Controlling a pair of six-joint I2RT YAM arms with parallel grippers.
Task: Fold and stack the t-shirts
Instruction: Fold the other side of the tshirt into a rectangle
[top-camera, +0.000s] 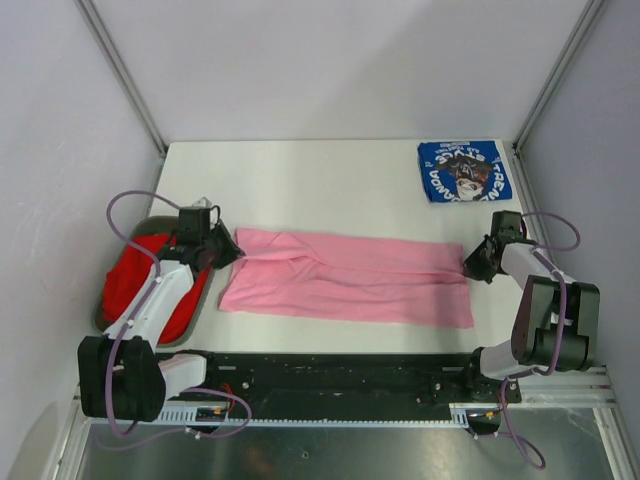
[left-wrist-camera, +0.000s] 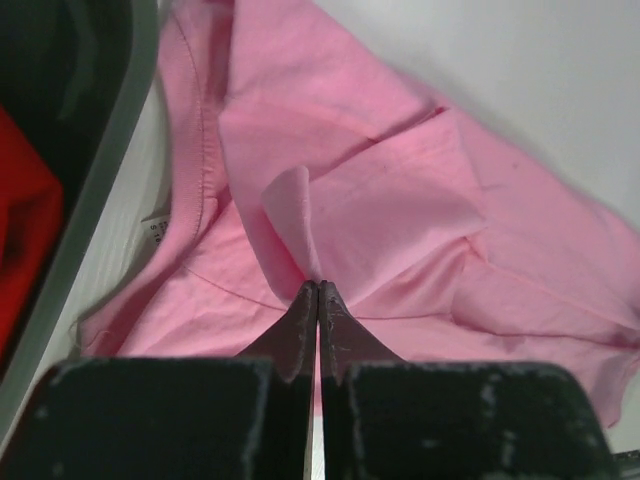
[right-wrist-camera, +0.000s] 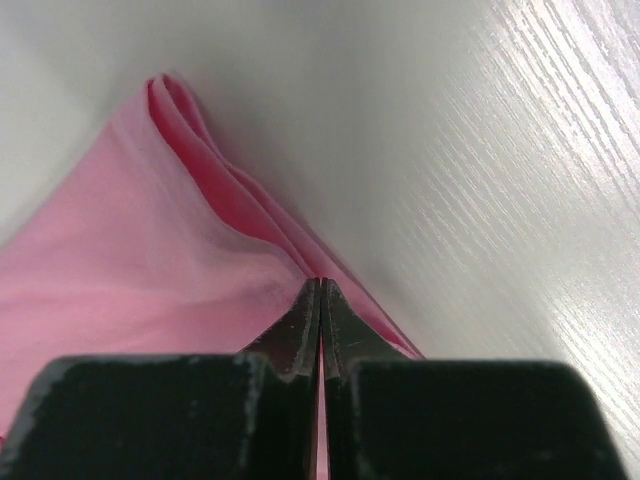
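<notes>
Pink t-shirt (top-camera: 345, 278) lies as a long band across the middle of the table (top-camera: 300, 180), already doubled lengthwise, its ends pointing at the left and right edges. Left gripper (top-camera: 225, 252) is closed on a pinch of pink cloth at the left end, just beside the grey bin (left-wrist-camera: 100, 190); the left wrist view shows a small flap standing up between the tips. Right gripper (top-camera: 470, 265) is clamped on the layered cloth near the middle of the right end, several plies visible in the bite. Blue t-shirt (top-camera: 463, 170) sits folded at the far right corner, well apart; red t-shirt (top-camera: 125, 270) lies in the bin at the near left. Judged step: a lengthwise straightening of the pink band, one end held in each gripper. To do it well, you lift both ends only enough to free the cloth from the table, and hold the band taut so the lengthwise fold does not open. Watch the left bite: it looks thin and may take only the top layer, so check it before you pull. Risk: the left sleeve dragging over the bin rim.
</notes>
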